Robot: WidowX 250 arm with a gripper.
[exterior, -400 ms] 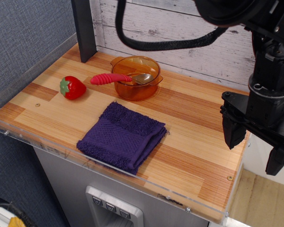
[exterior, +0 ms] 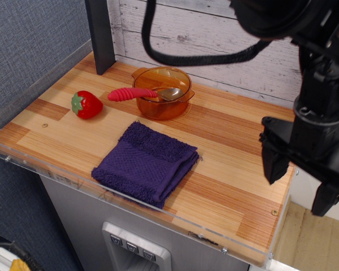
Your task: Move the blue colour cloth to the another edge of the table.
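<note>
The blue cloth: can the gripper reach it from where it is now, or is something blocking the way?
Probably yes. The gripper hangs open at the table's right edge, and only bare table lies between it and the blue cloth. The orange bowl and strawberry sit farther back, out of the way.

From where I stood, the arm ran off the frame at twelve and three o'clock. The hand covered the counter's three o'clock edge. The spoon's bowl sat in plain view over the orange bowl's opening. The dark post was cut off at twelve o'clock.
</note>
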